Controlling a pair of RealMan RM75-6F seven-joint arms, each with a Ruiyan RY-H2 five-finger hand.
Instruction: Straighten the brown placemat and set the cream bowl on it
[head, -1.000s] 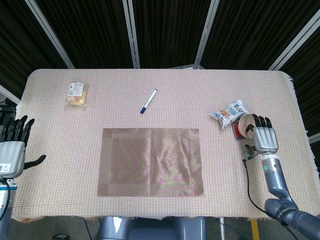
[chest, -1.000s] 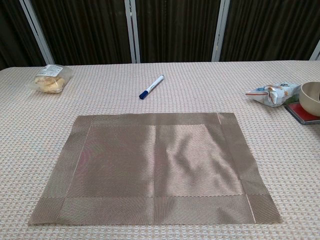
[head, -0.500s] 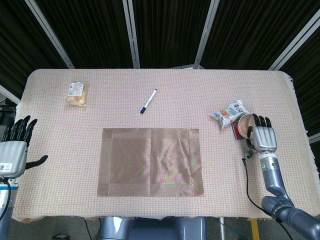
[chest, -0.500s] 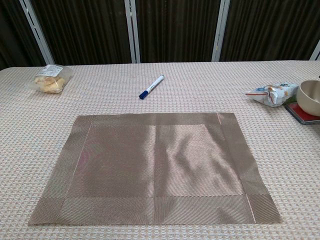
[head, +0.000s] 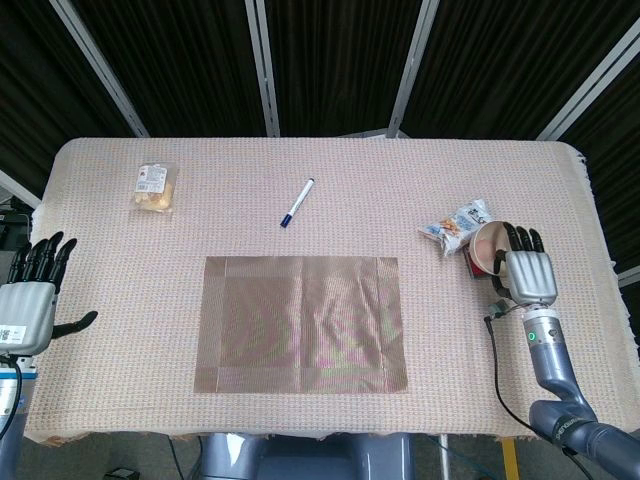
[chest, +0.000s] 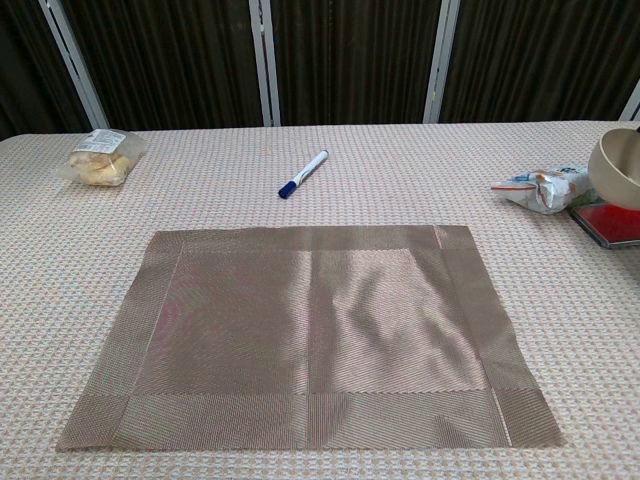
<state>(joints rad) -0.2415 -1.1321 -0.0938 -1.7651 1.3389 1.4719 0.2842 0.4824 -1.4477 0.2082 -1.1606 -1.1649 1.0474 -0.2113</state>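
Our right hand (head: 529, 276) grips the tilted bowl (head: 488, 247); it may slip before reaching the placemat (head: 301, 325). Our left hand (head: 28, 300) is released, fingers apart.

A woven cream cloth (head: 300, 180) covers the bench from edge to edge. Near its far left corner lies a clear packet of pale buns (head: 154, 187) with a small white label on top. Toward the middle of the far half rests a white marker pen (head: 297, 202) with a blue cap, lying at a slant, the capped end nearer the front. Well to the right sits a crinkled snack bag (head: 455, 226) printed in white, blue and orange. Just beside it, on its right, a flat red square item (chest: 606, 221) with a dark rim lies on the cloth. Behind the bench hang dark curtains (head: 330, 60) crossed by slanting metal bars (head: 262, 65).
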